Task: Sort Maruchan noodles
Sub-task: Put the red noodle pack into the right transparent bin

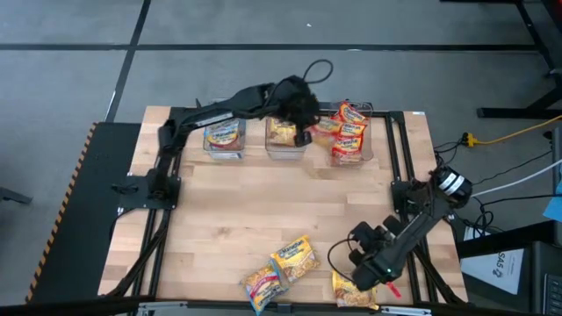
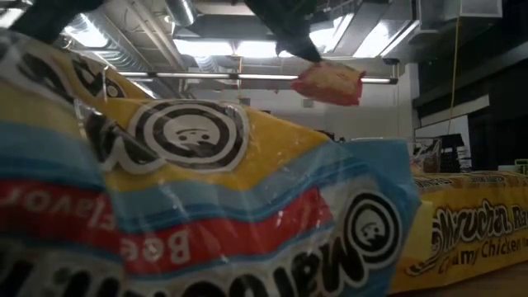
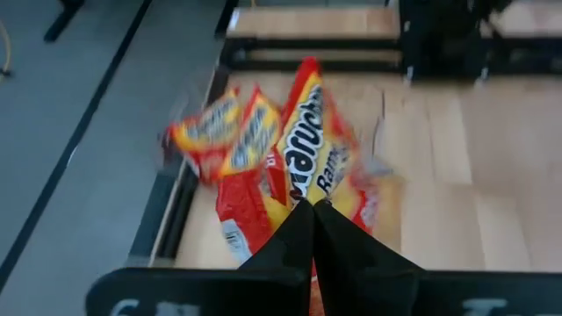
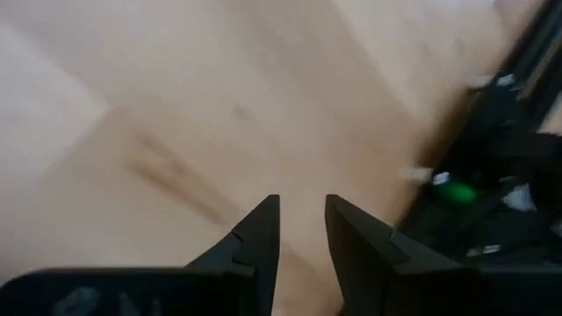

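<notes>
Worktop (image 1: 263,211): wood, w/ three clear bins along far edge. Left bin (image 1: 224,140) holds a blue-trimmed packet; mid bin (image 1: 285,138) a yellow one; right bin (image 1: 351,136) a heap of red packets (image 1: 349,139).

Left arm reaches across far edge; left gripper (image 1: 303,123) hangs over the gap betw. mid and right bins, fingers (image 3: 303,237) pinched tight on a red packet (image 2: 330,82), which is held in air above the red heap.

Right arm near front-right corner; right gripper (image 4: 303,219) over bare wood, fingers slightly apart, holding nothing.

Three unsorted packets at front edge: two (image 1: 281,268) overlapping, one yellow (image 1: 351,290) beside right gripper.
</notes>
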